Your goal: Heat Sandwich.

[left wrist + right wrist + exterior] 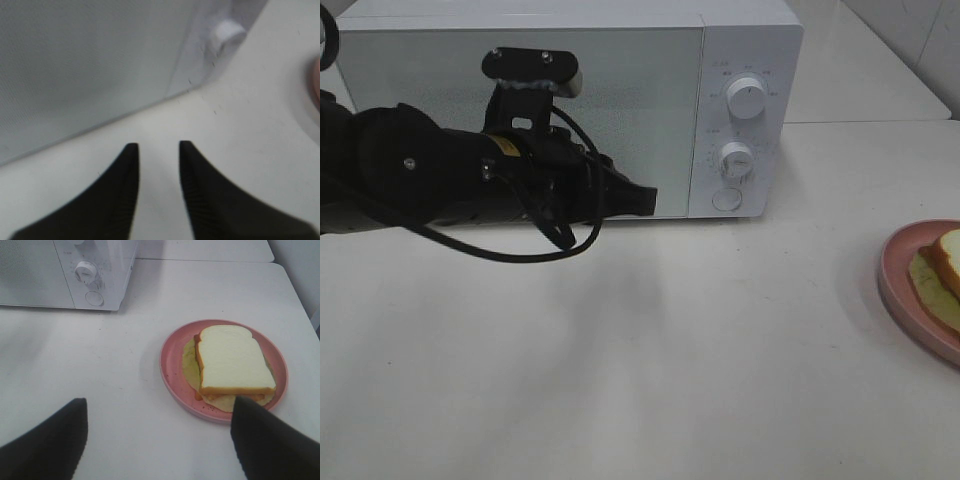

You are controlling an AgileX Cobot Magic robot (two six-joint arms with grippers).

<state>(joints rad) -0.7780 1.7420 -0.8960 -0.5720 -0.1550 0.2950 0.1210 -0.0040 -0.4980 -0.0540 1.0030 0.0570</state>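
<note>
The sandwich (232, 362), thick white bread with tan crust and pale yellow filling, lies on a round pink plate (172, 375). In the exterior high view the plate (895, 275) and sandwich (950, 260) are cut off by the picture's right edge. My left gripper (645, 200) reaches in front of the closed door of the white microwave (570, 100), low near its right end. The left wrist view shows that gripper (157, 145) open a little, nothing between its fingers. My right gripper (160, 401) hovers wide open a short way before the plate, touching nothing.
The microwave's panel carries two knobs (748, 100) (736, 160) and a round button (727, 199). Black cables loop under the left arm (420, 170). White table (670, 360) stretches between microwave and plate.
</note>
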